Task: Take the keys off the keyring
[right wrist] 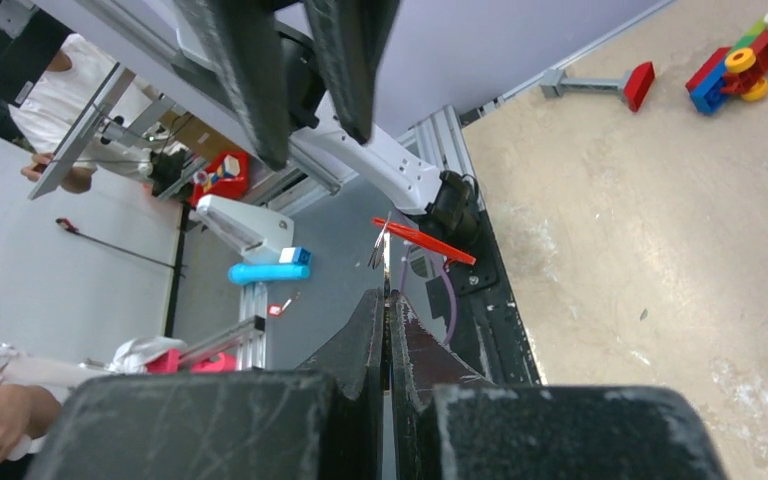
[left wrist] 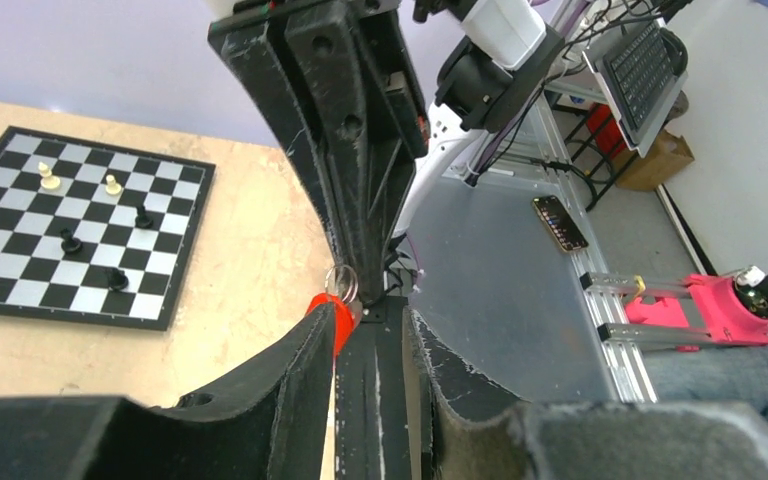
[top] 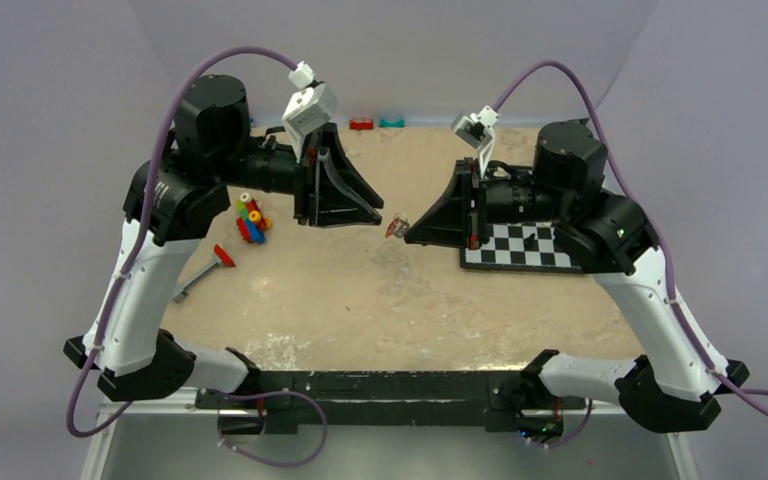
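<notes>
Keys (top: 397, 226) and keyring (left wrist: 342, 282) sit mid-frame, keyring pinched in my closed right hand (right wrist: 388, 295); left hand (left wrist: 370, 318) narrow beside them, grip I cannot tell.

Pale lavender-grey walls (top: 400, 50) are noted across the top of the overhead view, with a scuffed beige tabletop (top: 360, 300) below. In the left wrist view, a grey panel (left wrist: 500, 280) is seen centre right, aluminium rails (left wrist: 620, 335) lower right, and a keyboard (left wrist: 645, 65) and cardboard box (left wrist: 660, 160) upper right.
</notes>
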Motion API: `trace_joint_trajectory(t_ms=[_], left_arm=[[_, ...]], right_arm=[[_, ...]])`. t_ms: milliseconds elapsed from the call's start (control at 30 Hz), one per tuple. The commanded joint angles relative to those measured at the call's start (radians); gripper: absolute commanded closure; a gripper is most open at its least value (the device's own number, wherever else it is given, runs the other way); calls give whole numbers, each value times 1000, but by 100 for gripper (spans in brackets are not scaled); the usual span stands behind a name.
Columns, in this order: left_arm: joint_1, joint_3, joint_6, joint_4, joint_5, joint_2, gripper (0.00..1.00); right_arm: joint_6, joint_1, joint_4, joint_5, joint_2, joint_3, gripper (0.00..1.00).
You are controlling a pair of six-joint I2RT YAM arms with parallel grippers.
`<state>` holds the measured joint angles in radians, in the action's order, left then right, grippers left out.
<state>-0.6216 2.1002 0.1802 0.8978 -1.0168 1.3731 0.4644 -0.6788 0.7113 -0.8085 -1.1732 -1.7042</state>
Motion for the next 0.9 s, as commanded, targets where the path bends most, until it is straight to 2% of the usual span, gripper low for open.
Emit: trace_joint_trajectory(t_ms=[0, 133, 533, 867], left_arm=[[8, -43, 27, -68, -39, -7, 65], [8, -89, 78, -144, -50, -7, 66], [9, -90, 42, -96, -29, 16, 69], [8, -118, 59, -127, -21, 23, 68]], right_arm=[[-61, -3, 31, -33, -25, -58, 100], [-61, -2, 34, -19, -41, -57, 100], [-39, -4, 10, -21, -45, -52, 100], [-20, -3, -12, -29, -42, -46, 100]])
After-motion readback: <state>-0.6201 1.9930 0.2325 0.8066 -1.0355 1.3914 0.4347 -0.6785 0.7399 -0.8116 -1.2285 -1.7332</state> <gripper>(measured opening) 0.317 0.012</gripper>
